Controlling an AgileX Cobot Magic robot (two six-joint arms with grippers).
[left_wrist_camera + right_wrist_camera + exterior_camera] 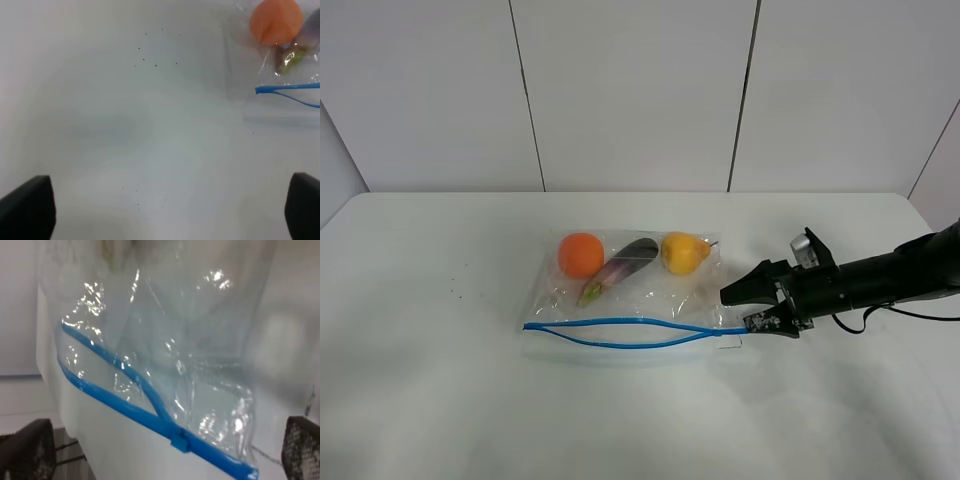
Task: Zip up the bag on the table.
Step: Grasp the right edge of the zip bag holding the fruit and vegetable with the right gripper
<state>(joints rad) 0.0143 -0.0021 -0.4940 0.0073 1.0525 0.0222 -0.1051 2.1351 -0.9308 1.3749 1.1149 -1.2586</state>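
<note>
On the white table (420,300) the bag (620,300) lies flat, clear and crinkled; inside it, along the edge away from the zipper, sit an orange (581,254), a purple eggplant (625,265) and a yellow pear (684,251) in a row, the eggplant between the other two and tilted; along the opposite edge of the bag runs the blue zipper strip (620,333), its two tracks parted over most of the length and meeting at the orange end and again near the pear end; a small blue slider (181,444) sits on the joined stretch near the pear end; at that same end of the bag the right gripper (739,308) lies low over the table, its fingers spread wide, holding nothing, with the bag's corner and the tip of the zipper strip between them; one finger is just beside the strip's tip, though whether it touches cannot be told; off the orange end of the bag, well apart from it, the left gripper (165,210) hangs over bare table, its two dark fingers likewise wide apart and empty.
</note>
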